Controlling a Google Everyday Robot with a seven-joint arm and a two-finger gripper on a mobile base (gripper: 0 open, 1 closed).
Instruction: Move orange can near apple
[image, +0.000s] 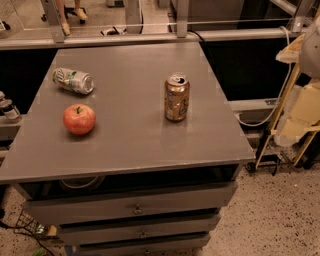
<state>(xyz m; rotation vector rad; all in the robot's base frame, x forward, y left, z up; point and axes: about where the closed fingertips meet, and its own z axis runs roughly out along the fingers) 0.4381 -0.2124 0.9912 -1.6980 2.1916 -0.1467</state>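
Note:
The orange can (176, 97) stands upright on the grey tabletop (135, 135), right of centre, its silver top open. The apple (79, 119), red with a yellow blush and a dark stem, sits on the left side of the tabletop, well apart from the can. My arm and gripper (289, 131) show as pale shapes at the right edge of the camera view, beyond the table's right side and higher than its top, far from the can and holding nothing that shows.
A green-and-white silver can (73, 81) lies on its side at the back left, behind the apple. The tabletop tops a cabinet with drawers (135, 207). A yellow frame (280, 115) stands to the right. Small bottles (7, 107) sit at the left edge.

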